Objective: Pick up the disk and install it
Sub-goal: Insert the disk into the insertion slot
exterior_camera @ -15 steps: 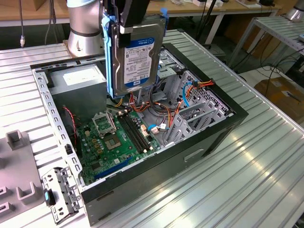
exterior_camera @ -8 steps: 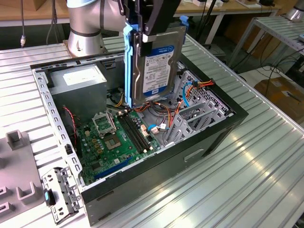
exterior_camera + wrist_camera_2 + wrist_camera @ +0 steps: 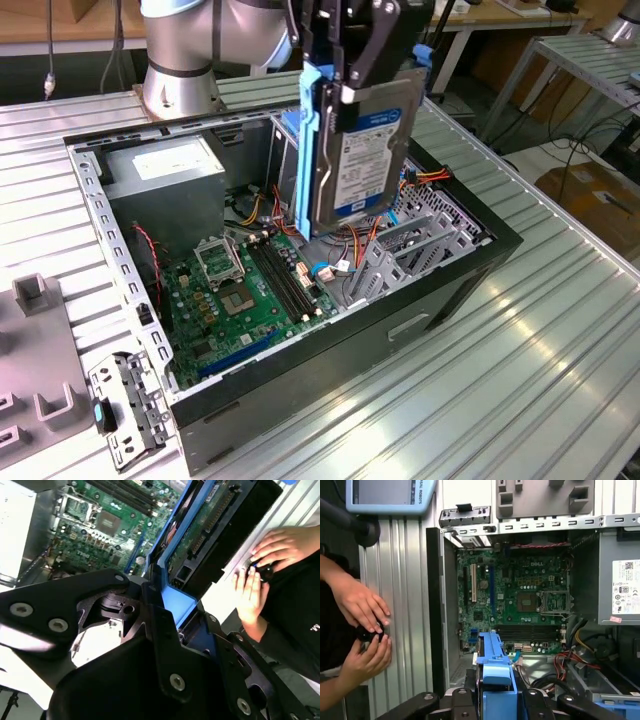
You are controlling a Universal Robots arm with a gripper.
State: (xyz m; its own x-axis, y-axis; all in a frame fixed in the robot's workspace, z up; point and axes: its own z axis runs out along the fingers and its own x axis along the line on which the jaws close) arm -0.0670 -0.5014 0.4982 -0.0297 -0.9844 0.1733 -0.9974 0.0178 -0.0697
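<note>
The disk (image 3: 362,150) is a silver hard drive with a blue-and-white label in a blue plastic carrier (image 3: 308,150). It hangs upright on edge over the middle of the open computer case (image 3: 300,400). My gripper (image 3: 345,80) is shut on its upper end. The disk's lower edge hovers well above the cables beside the grey drive cage (image 3: 425,235). In the second wrist view its green circuit-board side (image 3: 200,527) runs away from the black fingers (image 3: 165,645). In the first wrist view the blue carrier (image 3: 492,667) stands out between them.
The case holds a green motherboard (image 3: 250,290), a grey power-supply box (image 3: 165,165) and red, yellow and black cables (image 3: 265,210). A person's hands (image 3: 362,630) hold a small black object at the ribbed metal table beside the case. Grey fixtures (image 3: 40,400) and a loose bracket (image 3: 125,400) lie at the exterior view's left.
</note>
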